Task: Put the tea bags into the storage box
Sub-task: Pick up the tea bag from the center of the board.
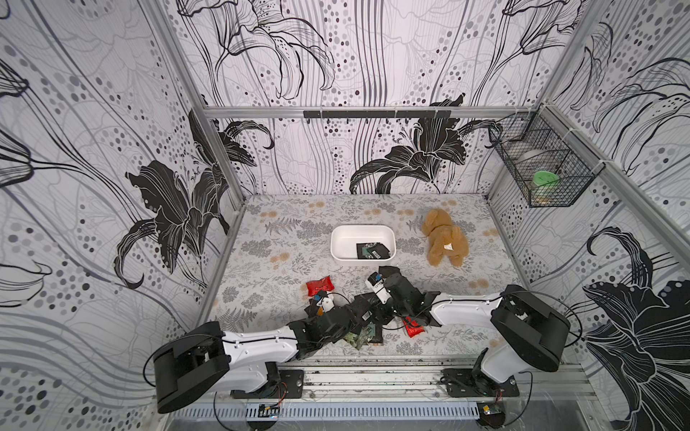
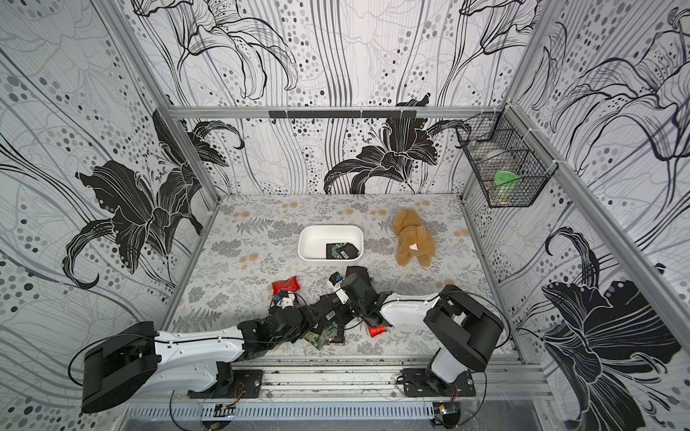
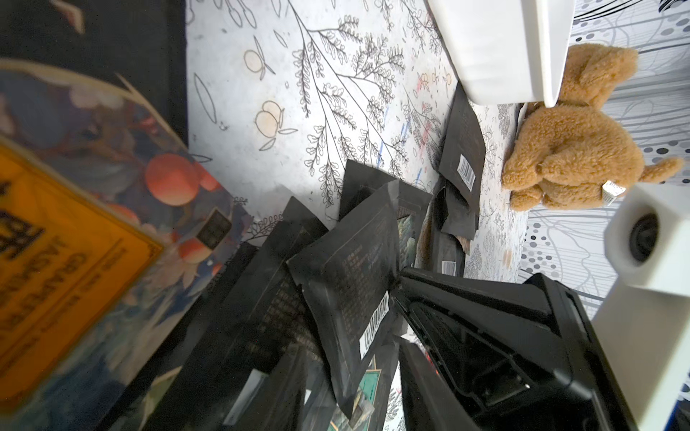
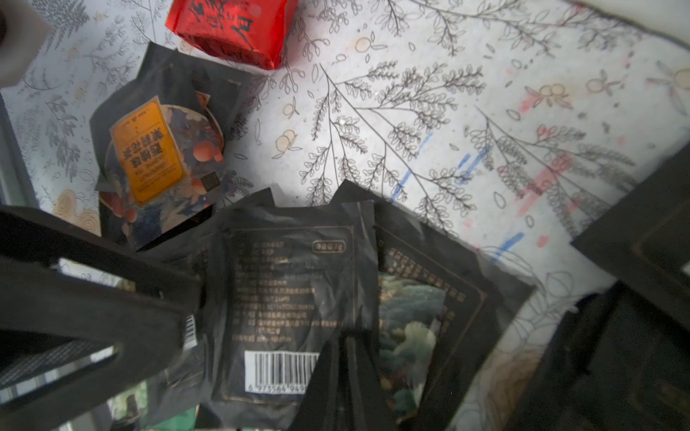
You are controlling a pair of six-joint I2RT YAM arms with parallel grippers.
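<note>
Tea bags (image 1: 364,330) lie heaped at the middle of the tabletop's front edge. The right gripper (image 4: 345,347) pinches one black barcoded tea bag (image 4: 283,298) (tilted up off the heap). The left gripper (image 1: 341,313) sits just beside it; its jaws are partly open; whether they are moving cannot be told. The storage box (image 1: 338,242) stands mid-tabletop, with a few black bags in its near right corner.

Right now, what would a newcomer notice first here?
The heap of black tea bags at the near edge of the table, where the right gripper pinches a barcoded sachet. Behind it sits the white storage box, nearly empty, and a tan plush toy to its right.
</note>
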